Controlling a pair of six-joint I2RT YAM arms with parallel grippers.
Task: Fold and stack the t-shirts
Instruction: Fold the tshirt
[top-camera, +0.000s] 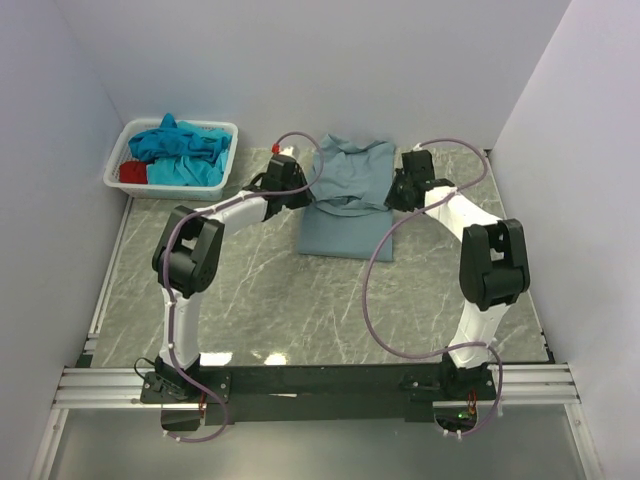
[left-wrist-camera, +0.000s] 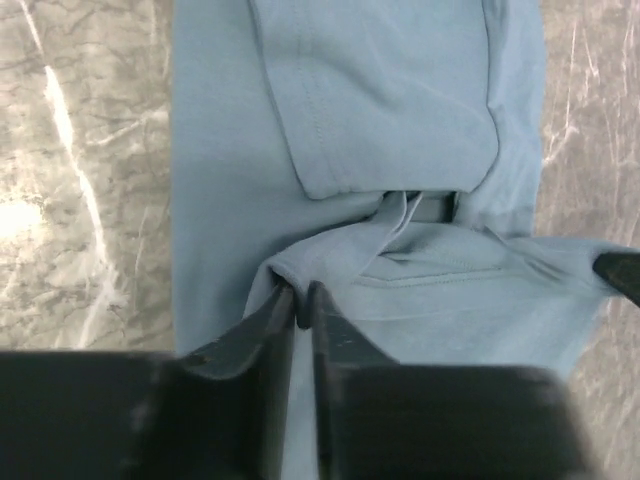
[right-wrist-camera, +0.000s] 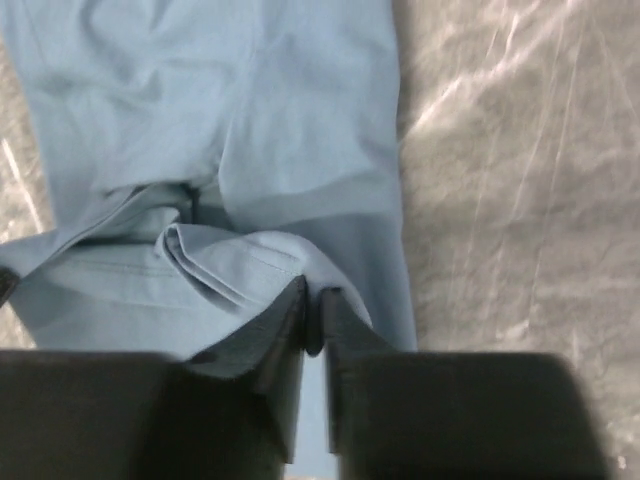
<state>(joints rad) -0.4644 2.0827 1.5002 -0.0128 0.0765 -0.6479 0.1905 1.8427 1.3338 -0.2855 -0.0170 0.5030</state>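
Lighting is bright, diffuse and overhead; shadows are faint. The table (top-camera: 300, 300) shows soft glare patches at its near edge and, in the left wrist view, at left. In the wrist views the left gripper (left-wrist-camera: 300, 300) and right gripper (right-wrist-camera: 312, 305) bodies are dark and blurred; the grey-blue t-shirt (left-wrist-camera: 380, 100) is sharp.

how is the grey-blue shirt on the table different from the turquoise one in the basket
The grey-blue shirt lies on the table, mostly flat and partly folded; the turquoise shirt sits crumpled in the white basket. The grey-blue shirt is pinched at its two sides by the left gripper and right gripper; nothing touches the turquoise shirt. The grey-blue shirt is dull in colour, the turquoise shirt bright. Both are soft cloth.
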